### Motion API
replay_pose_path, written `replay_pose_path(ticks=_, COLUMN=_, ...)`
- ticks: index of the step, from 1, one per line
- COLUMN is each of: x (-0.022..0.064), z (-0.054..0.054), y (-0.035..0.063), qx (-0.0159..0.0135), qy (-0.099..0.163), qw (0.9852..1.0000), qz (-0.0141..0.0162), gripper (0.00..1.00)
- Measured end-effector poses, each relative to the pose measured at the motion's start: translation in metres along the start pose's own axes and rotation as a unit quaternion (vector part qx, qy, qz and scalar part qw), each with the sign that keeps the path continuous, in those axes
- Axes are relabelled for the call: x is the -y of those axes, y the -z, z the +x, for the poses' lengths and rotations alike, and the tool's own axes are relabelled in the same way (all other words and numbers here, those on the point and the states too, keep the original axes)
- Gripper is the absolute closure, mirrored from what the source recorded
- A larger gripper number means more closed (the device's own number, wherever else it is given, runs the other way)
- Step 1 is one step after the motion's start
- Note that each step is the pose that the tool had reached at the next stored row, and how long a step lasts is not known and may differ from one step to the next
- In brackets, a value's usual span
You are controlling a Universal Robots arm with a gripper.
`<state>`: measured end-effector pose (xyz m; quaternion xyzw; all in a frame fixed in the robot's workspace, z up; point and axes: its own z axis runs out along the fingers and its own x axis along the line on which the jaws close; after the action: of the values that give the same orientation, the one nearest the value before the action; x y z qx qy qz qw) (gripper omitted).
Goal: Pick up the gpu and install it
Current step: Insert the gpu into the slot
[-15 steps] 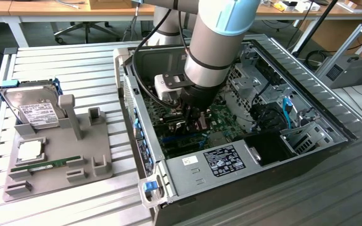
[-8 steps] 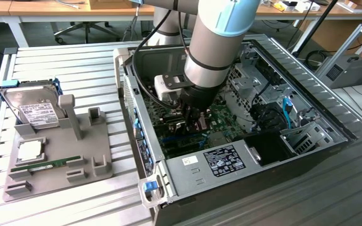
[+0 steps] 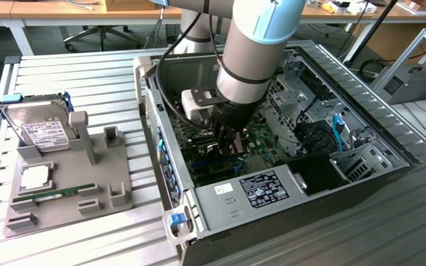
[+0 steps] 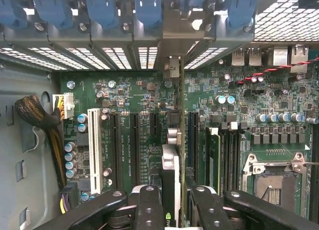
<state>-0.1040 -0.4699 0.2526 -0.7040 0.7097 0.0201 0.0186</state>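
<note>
We see one robot arm (image 3: 257, 50) reaching down into one open computer case (image 3: 361, 100) that lies on its side on the slatted table (image 3: 72, 72). Its gripper (image 3: 228, 145) is low over the green motherboard (image 3: 221, 166), near the middle of the case.

In the wrist view the gripper (image 4: 172, 202) has two black fingers (image 4: 149, 205) clenched on the gpu (image 4: 171, 180), one on each face of the card. We see the card edge-on: a thin dark board standing upright between the fingers, with its pale metal end bracket (image 4: 172, 65) running up to the rear slot openings of the case. The card sits just above or at one of the long dark expansion slots (image 4: 135, 140) of the motherboard; we cannot tell whether its edge is already seated. We count one white slot (image 4: 93, 150) beside the dark ones and six blue retaining clips (image 4: 102, 8) along the rear wall.

On the table, towards the exterior view's left of the case, stands one grey parts holder (image 3: 72, 183). It carries one hard drive (image 3: 41, 130) with a white label at its far end, one square chip (image 3: 35, 176) below that, and one narrow green memory stick (image 3: 54, 194) near its front edge.
</note>
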Motion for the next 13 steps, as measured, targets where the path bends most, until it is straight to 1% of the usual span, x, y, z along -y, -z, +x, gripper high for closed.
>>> replay_pose_path(ticks=1, x=0.0001, z=-0.0001, y=-0.0013, qx=0.0007, qy=0.000, qw=1.0000, qz=0.0004, gripper=0.73)
replay_pose_path(ticks=3, x=0.0000, z=0.0001, y=-0.0022, qx=0.0001, qy=0.000, qw=1.0000, qz=0.0001, gripper=0.73)
replay_pose_path(ticks=13, x=0.0000, z=0.0001, y=-0.0024, qx=0.0002, qy=0.000, qw=1.0000, qz=0.0001, gripper=0.73)
